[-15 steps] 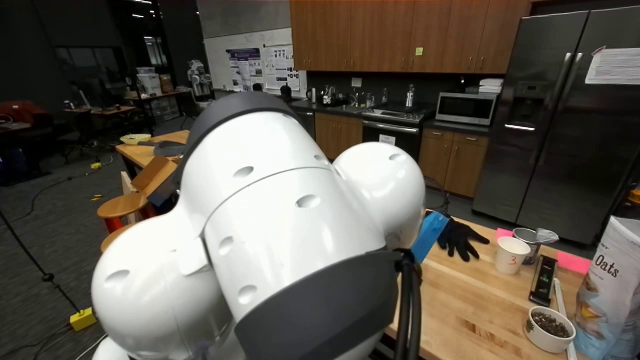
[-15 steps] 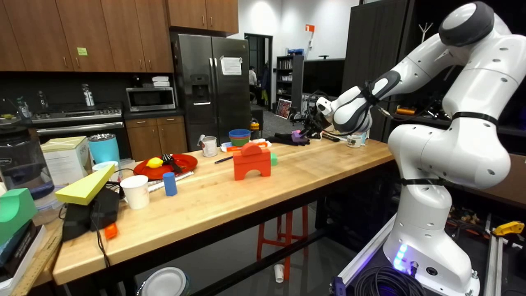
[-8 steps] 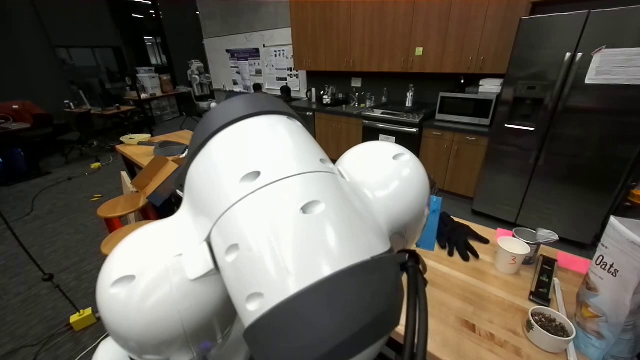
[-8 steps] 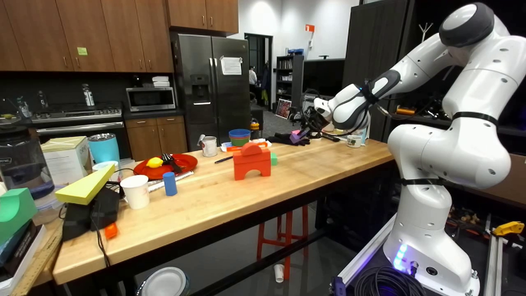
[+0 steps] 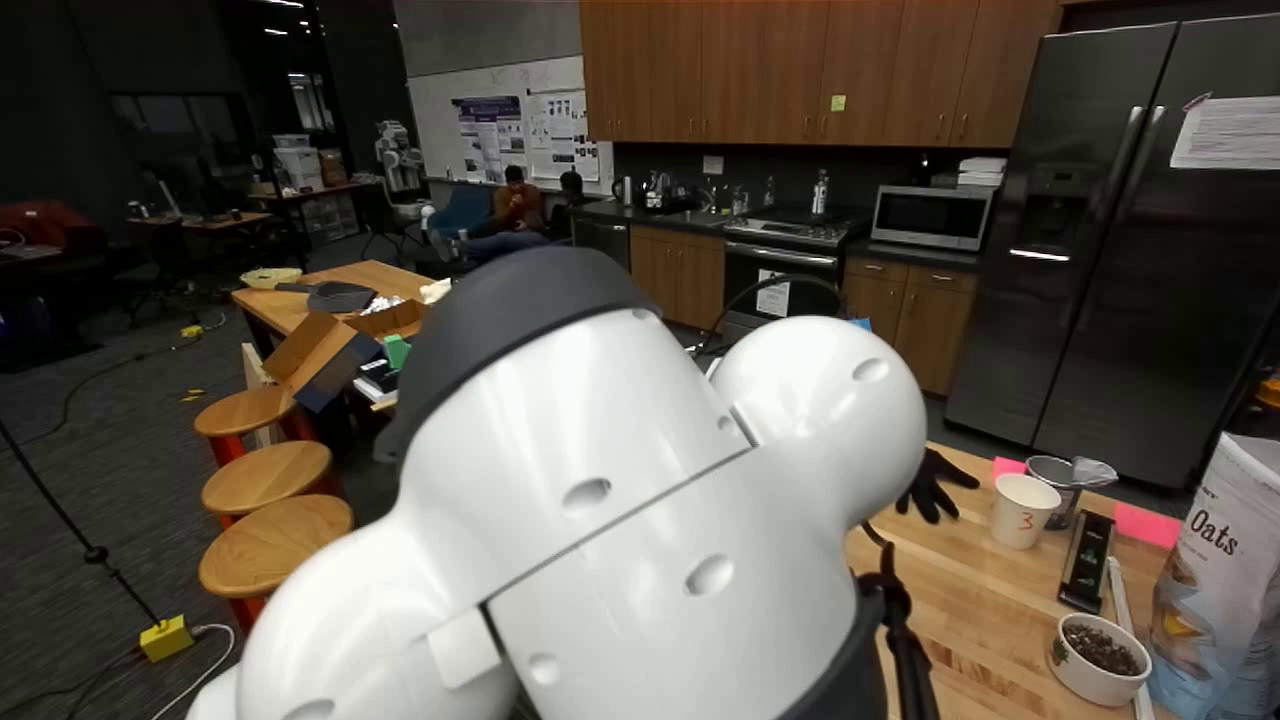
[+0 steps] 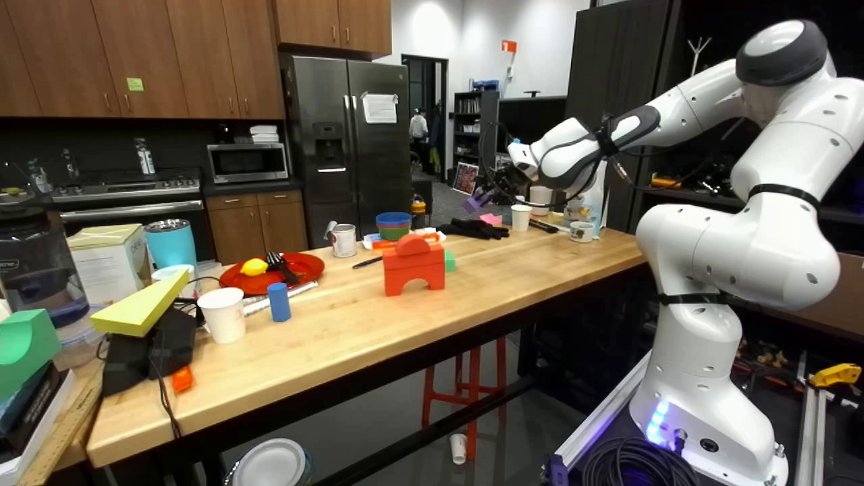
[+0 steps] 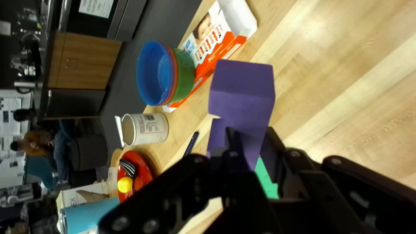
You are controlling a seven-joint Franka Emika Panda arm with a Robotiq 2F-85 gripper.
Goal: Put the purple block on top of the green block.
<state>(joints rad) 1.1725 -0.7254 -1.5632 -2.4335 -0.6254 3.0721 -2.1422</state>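
Observation:
The purple block (image 7: 242, 81), which has a notch in its side, is in my gripper (image 7: 250, 128); both fingers press on it in the wrist view. An exterior view shows the purple block (image 6: 476, 200) tilted in the air above the far part of the table, near the black glove (image 6: 474, 228). The green block (image 6: 450, 260) sits on the tabletop, partly behind the orange-red arch block (image 6: 414, 265). In the wrist view a strip of the green block (image 7: 266, 182) shows between the fingers, farther down on the table. My own arm (image 5: 640, 520) covers gripper and blocks in an exterior view.
Near the green block are stacked bowls (image 6: 393, 225), an orange-white box (image 7: 211, 42), a can (image 6: 344, 241) and a pen (image 6: 368, 262). A red plate (image 6: 310, 268), blue cylinder (image 6: 279, 302) and paper cup (image 6: 223, 315) stand farther along. Another cup (image 6: 520, 217) is beside the glove.
The gripper has lifted the purple block from in front of the glove, up and a little toward the green block's side. The arm has swung with it; the table objects have stayed put.

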